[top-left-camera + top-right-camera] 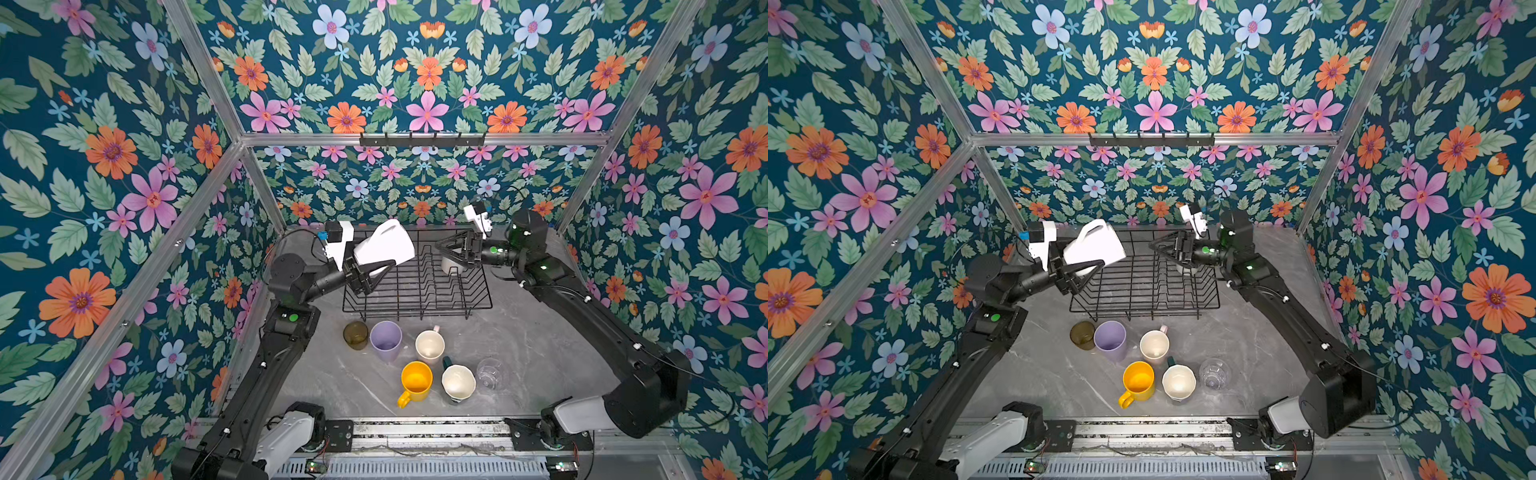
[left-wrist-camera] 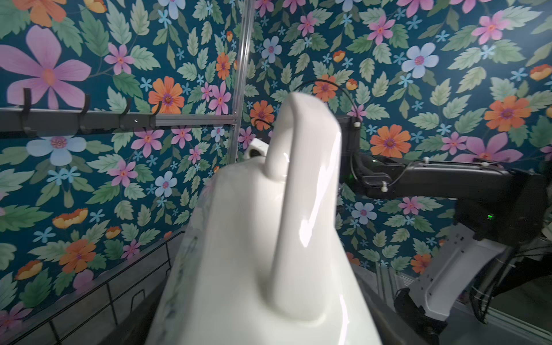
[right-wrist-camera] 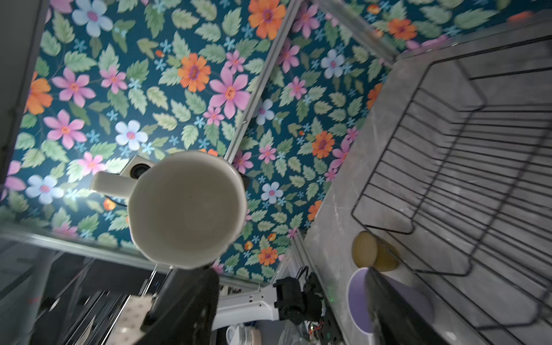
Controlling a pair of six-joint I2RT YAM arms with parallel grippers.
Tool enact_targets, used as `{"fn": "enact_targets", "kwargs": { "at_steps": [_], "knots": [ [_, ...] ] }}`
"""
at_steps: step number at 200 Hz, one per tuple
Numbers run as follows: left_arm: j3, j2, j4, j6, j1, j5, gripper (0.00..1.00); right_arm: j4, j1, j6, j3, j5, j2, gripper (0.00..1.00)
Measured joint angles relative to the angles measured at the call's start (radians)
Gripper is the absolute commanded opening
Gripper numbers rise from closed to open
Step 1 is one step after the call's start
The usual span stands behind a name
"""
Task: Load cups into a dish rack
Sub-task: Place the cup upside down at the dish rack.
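My left gripper (image 1: 374,261) is shut on a white mug (image 1: 384,247), held tilted above the left end of the black wire dish rack (image 1: 415,309). That mug (image 2: 268,239) fills the left wrist view, handle towards the camera. Over the rack's right end my right gripper (image 1: 446,249) stands open with nothing between its fingers (image 3: 185,298). A pale cup (image 1: 451,264) sits in the rack just below it. In front of the rack stand an olive-brown tumbler (image 1: 355,334), a lilac tumbler (image 1: 386,340), a pale pink mug (image 1: 429,345), a yellow mug (image 1: 415,381), a white mug with a dark green handle (image 1: 458,383) and a clear glass (image 1: 489,372).
The grey marble table (image 1: 540,353) is shut in by floral walls on three sides. A black hook rail (image 1: 422,140) hangs on the back wall above the rack. The rack's upright dividers (image 1: 428,270) run across its middle. Both arm bases sit at the front edge.
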Motion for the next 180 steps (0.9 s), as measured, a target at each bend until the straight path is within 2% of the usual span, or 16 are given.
{"fn": "enact_targets", "kwargs": {
  "at_steps": [32,55,90,126,180],
  "knots": [
    [0.131,0.097,-0.237,0.09,-0.002,-0.099,0.0,-0.142,-0.068,-0.11,-0.079,0.175,-0.147,0.99],
    [0.232,0.181,-0.38,0.146,-0.002,-0.173,0.0,-0.203,-0.107,-0.155,-0.144,0.295,-0.24,0.99],
    [0.374,0.307,-0.563,0.217,-0.016,-0.274,0.0,-0.278,-0.116,-0.216,-0.173,0.403,-0.306,0.99],
    [0.53,0.44,-0.72,0.276,-0.082,-0.381,0.0,-0.315,-0.116,-0.261,-0.176,0.452,-0.316,0.99],
    [0.797,0.675,-0.921,0.368,-0.195,-0.558,0.0,-0.332,-0.116,-0.295,-0.195,0.457,-0.317,0.99]
  ]
}}
